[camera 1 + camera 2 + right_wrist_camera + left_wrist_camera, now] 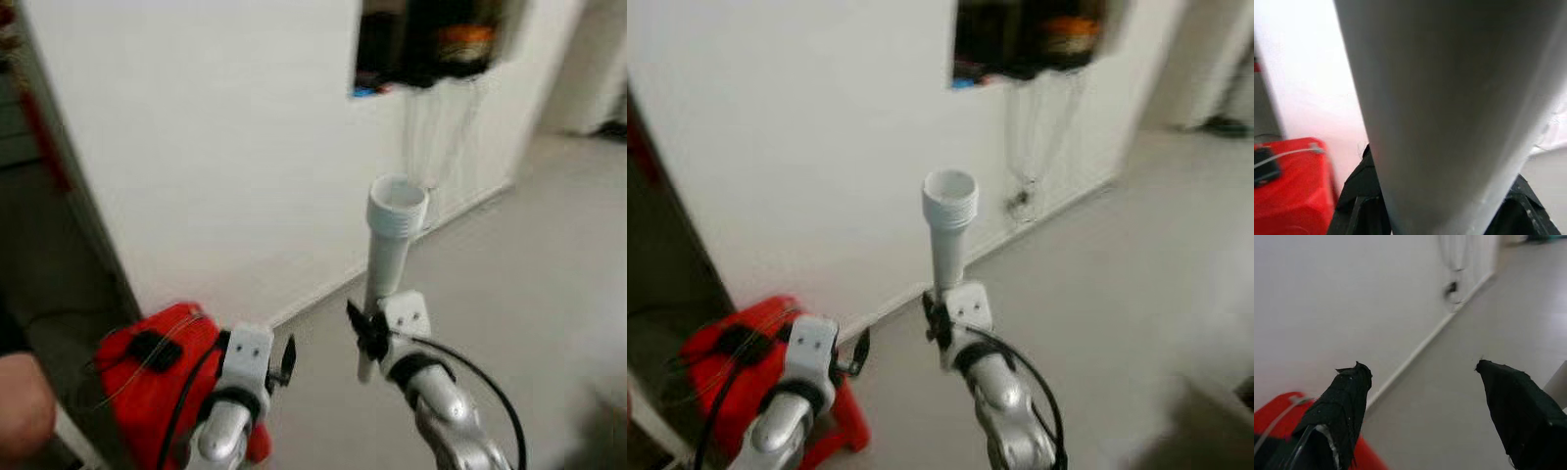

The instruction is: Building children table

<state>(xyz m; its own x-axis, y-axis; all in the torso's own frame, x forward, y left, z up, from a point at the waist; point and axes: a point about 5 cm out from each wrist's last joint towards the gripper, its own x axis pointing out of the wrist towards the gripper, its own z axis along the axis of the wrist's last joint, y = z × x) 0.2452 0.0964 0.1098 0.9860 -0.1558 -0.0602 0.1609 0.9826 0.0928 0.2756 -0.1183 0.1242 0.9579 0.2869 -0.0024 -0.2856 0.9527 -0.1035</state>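
A white plastic table leg (390,250) with a threaded, hollow top end stands almost upright in the air, and my right gripper (370,333) is shut on its lower part. In the right wrist view the leg (1449,107) runs close past the camera between the black fingers (1359,196). My left gripper (284,362) is raised beside it, to the left and slightly lower. It is open and holds nothing, as the wide gap between its fingers (1347,401) shows in the left wrist view.
A red plastic object (147,382) with a black cable over it sits low on the left by the white wall (216,147). A dark wall recess (431,39) is at the top. Pale floor (529,284) opens to the right. A person's knee (20,406) is at the bottom left.
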